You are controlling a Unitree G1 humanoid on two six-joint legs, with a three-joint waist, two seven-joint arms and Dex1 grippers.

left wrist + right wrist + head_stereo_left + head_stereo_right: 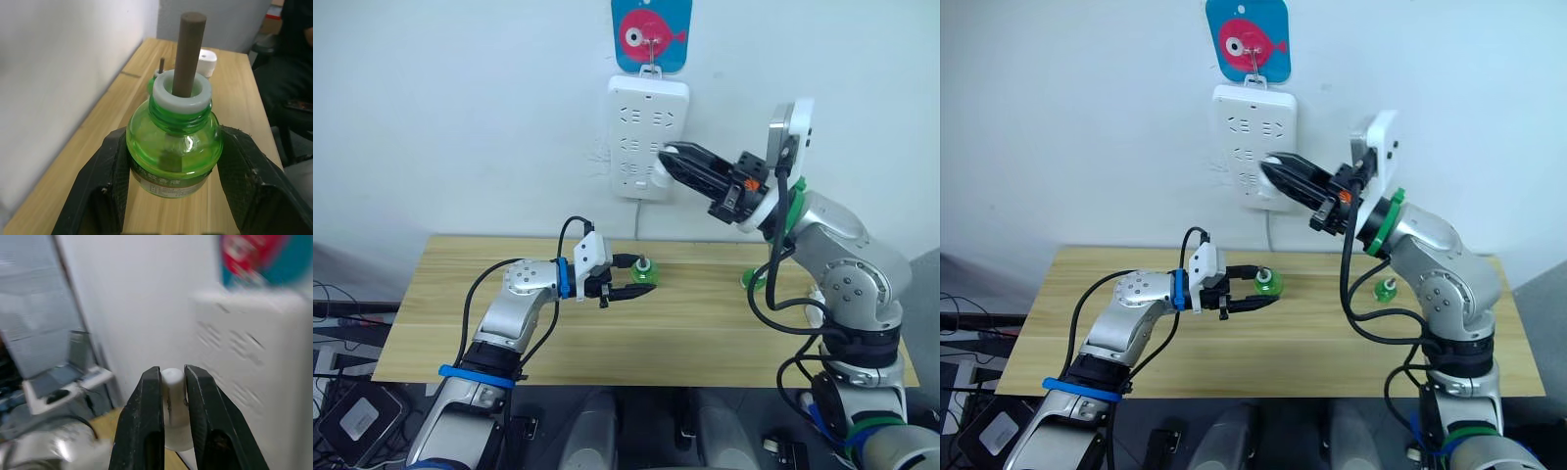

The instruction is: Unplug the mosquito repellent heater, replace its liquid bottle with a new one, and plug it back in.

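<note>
The right claw (668, 160) is raised to the white power strip (648, 137) hanging on the far wall under a blue card with a pink fish (651, 34). Its two black fingers are clamped on the small white cap of a green bottle, held in the air in front of the strip.

The left claw (644, 279) is low over the middle of the wooden tabletop (607, 333), near its far edge, gripping a green see-through bottle (173, 147) by its belly. This bottle has a white collar and a bare brown wick rod (189, 51) standing upright from its neck.

A second green bottle (753, 279) stands on the tabletop to the right, partly behind the right arm's cable. In the left wrist view the white mosquito repellent heater lies just beside it.
</note>
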